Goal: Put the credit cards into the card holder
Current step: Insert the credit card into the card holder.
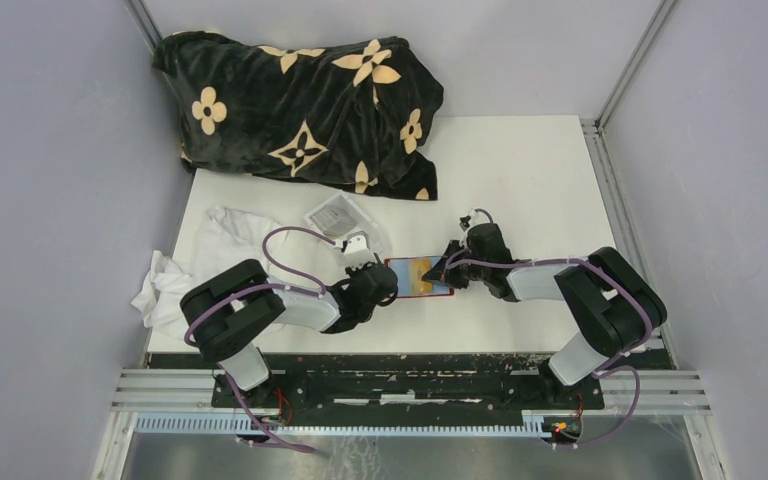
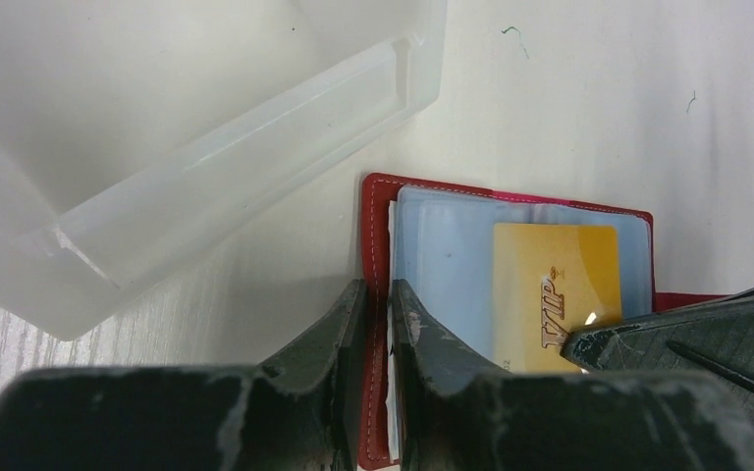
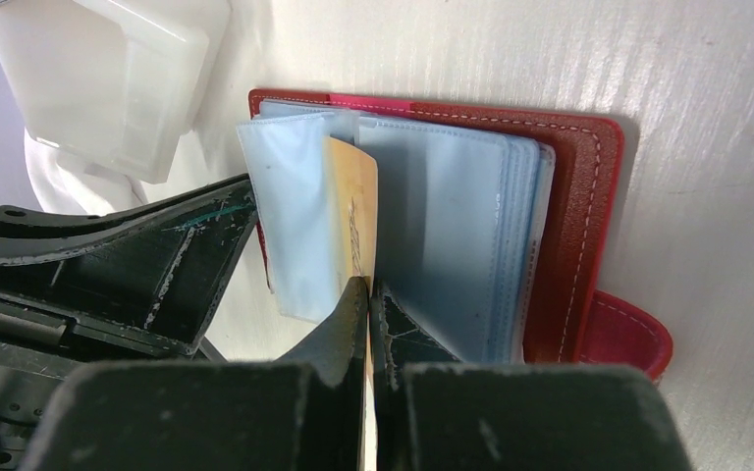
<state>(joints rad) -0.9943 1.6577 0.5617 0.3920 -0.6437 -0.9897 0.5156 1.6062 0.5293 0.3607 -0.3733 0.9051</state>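
Red card holder (image 2: 375, 226) lay open on the desk (image 2: 550, 98); left fingers (image 2: 329, 343) pinched its left cover, right fingers (image 3: 339, 329) clamped the yellow card (image 3: 353, 206) among its sleeves (image 3: 442, 216).

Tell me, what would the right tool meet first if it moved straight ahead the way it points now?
Probably the card holder: the right tool, shut on the yellow card, points into its pale blue sleeves. Depth is unclear.
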